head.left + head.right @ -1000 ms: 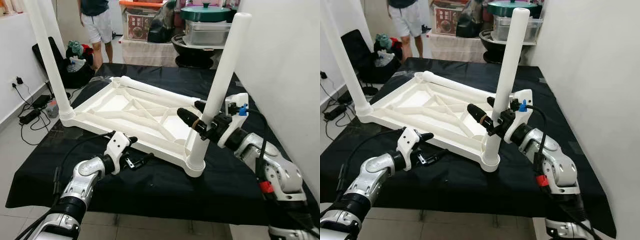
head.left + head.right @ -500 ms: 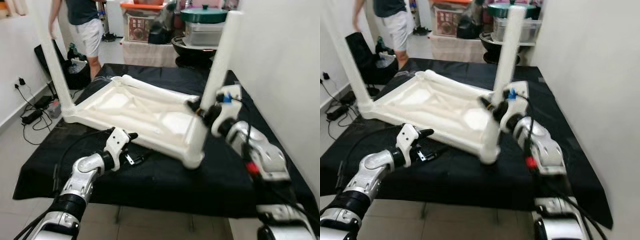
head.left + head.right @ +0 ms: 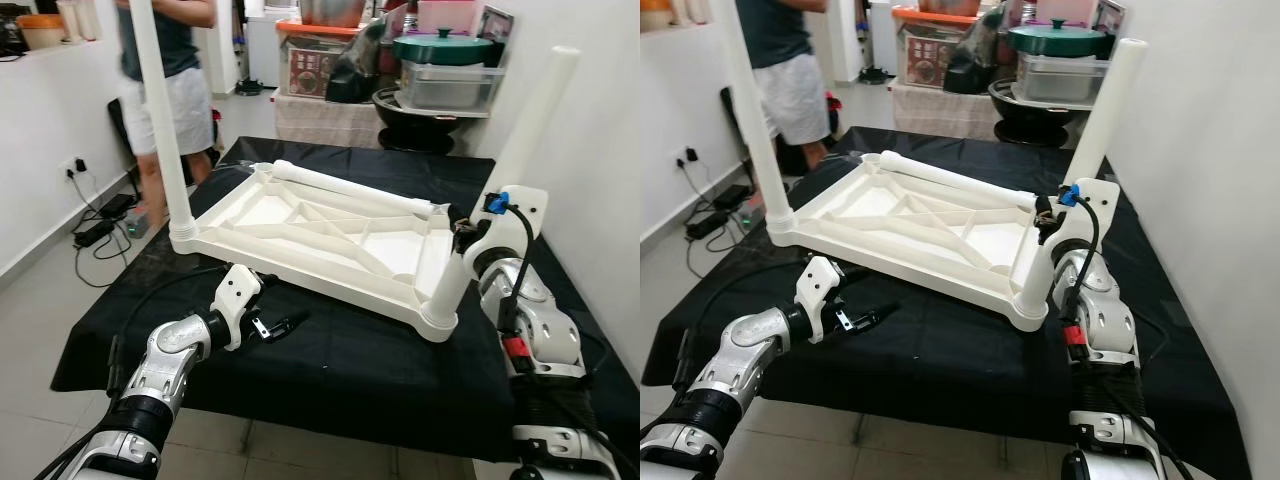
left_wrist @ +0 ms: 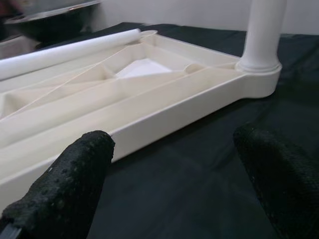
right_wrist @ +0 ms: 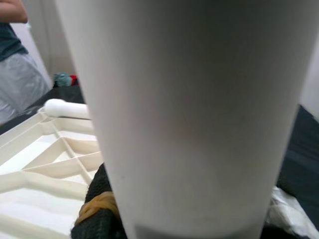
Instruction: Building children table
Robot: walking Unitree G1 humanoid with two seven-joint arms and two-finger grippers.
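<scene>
The upturned white table top [image 3: 320, 235] lies underside up across the middle of the black-draped bench [image 3: 330, 370], with one leg [image 3: 160, 110] standing in its socket at the corner toward the bench's left edge and a second leg [image 3: 1080, 160] rising, tilted, from the socket at the corner nearest the robot on the right; a loose leg [image 3: 350, 187] lies along the table top's far side. The step in hand looks like seating that second leg: the right gripper [image 3: 1044, 222] is pressed against it partway up, and the right wrist view has the leg's white barrel [image 5: 189, 114] right up against the camera with a black finger [image 5: 97, 214] wearing a tan band beside it, so the claw seems to be clamping the leg. The left gripper [image 3: 272, 326] hovers low over the cloth near the bench's front edge, just short of the table top's near rim; its wrist view adds that the two fingers [image 4: 70, 184] are spread wide with nothing between them. Next, I judge, the tilted leg needs righting and pressing home, with the left claw free to steady the frame. The head views and the right wrist view take in a person [image 3: 170, 70] standing beyond the bench's far left corner
</scene>
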